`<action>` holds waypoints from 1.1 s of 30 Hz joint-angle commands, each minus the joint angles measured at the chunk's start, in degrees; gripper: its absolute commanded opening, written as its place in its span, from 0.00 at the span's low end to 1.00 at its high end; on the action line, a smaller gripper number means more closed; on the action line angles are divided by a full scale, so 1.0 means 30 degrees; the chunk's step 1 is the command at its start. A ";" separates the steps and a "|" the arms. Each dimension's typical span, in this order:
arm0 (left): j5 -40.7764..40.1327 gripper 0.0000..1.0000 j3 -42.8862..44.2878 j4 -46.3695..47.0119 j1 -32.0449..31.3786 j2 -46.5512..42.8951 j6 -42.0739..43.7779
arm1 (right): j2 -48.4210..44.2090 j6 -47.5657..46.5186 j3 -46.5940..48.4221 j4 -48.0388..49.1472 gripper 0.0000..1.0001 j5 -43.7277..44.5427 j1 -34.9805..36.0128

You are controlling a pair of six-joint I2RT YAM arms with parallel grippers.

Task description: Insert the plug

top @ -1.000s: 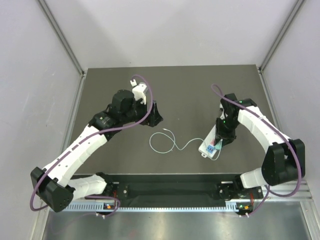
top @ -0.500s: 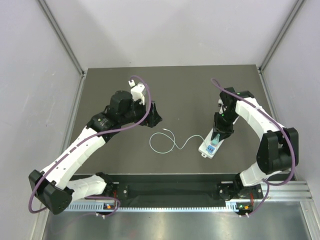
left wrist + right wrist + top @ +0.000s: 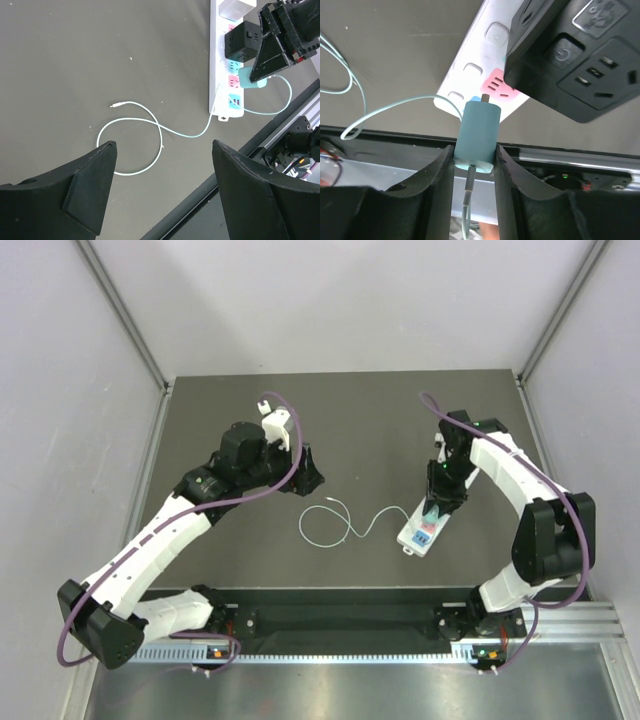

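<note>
Plug gripped in my right pincer, a prong tip showing between it and the white power strip just ahead, beside a pink socket. Both wrist views show this grip; from the top the wrist covers it. My left pincer hangs spread wide and empty above the looped cable on the worktop, the strip well ahead of it. Since a second ago my right pincer has travelled along the strip, away from its near end; my left pincer has scarcely shifted.
</note>
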 commanded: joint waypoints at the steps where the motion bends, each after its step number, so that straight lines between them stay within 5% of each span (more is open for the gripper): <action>1: 0.0127 0.82 -0.0103 0.0342 -0.0043 -0.0403 0.0307 | -0.0627 0.1894 -0.0828 0.1403 0.00 -0.1104 -0.0275; 9: 0.0332 0.82 -0.0103 0.0428 -0.0043 -0.0491 0.0278 | -0.1831 0.6673 -0.1299 0.2052 0.00 -0.2395 -0.0510; 33: 0.0039 0.81 -0.0192 0.0429 -0.0043 -0.0491 0.0307 | -0.0542 0.5532 -0.1738 0.0351 0.00 -0.2688 -0.3644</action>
